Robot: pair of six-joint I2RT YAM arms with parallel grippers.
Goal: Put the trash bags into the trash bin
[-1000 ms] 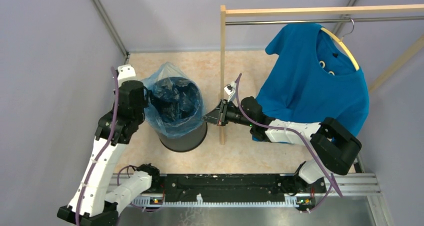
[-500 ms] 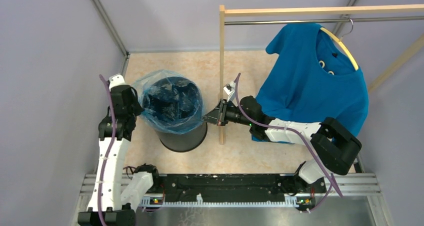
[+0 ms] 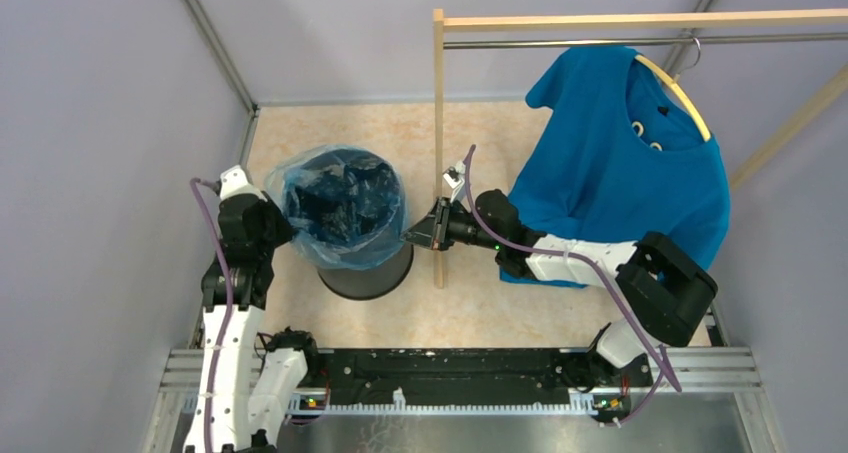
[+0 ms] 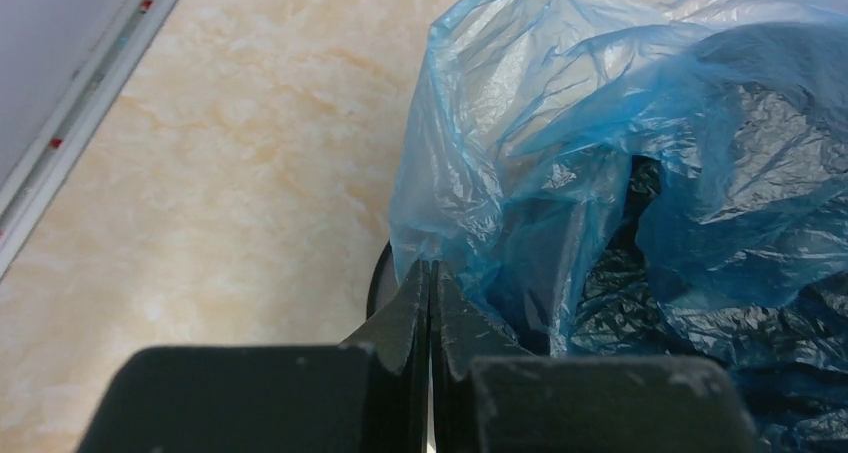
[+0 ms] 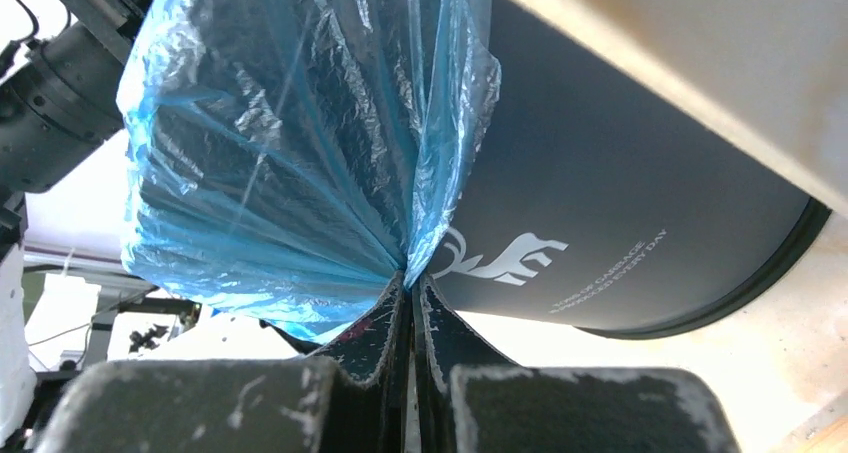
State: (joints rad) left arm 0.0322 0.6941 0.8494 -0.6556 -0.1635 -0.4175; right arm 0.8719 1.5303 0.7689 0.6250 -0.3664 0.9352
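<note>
The black trash bin (image 3: pixel 372 277) stands on the floor at centre left, with a white deer mark on its side (image 5: pixel 500 257). The translucent light-blue trash bag (image 3: pixel 340 208) is spread over the bin's mouth and hangs into it. My left gripper (image 3: pixel 275 223) is shut on the bag's left edge (image 4: pixel 440 243) at the bin's rim. My right gripper (image 3: pixel 410 236) is shut on the bag's right edge (image 5: pixel 425 223), which it holds stretched down outside the bin's wall.
A wooden clothes rack post (image 3: pixel 438 153) stands just right of the bin, close to my right gripper. A blue T-shirt (image 3: pixel 625 163) hangs on a hanger from the rail. Grey walls close in the left side and the back.
My left gripper has moved down with the bag's edge. The bag's mouth has been pulled wider and lower over the bin. The right gripper has held still.
</note>
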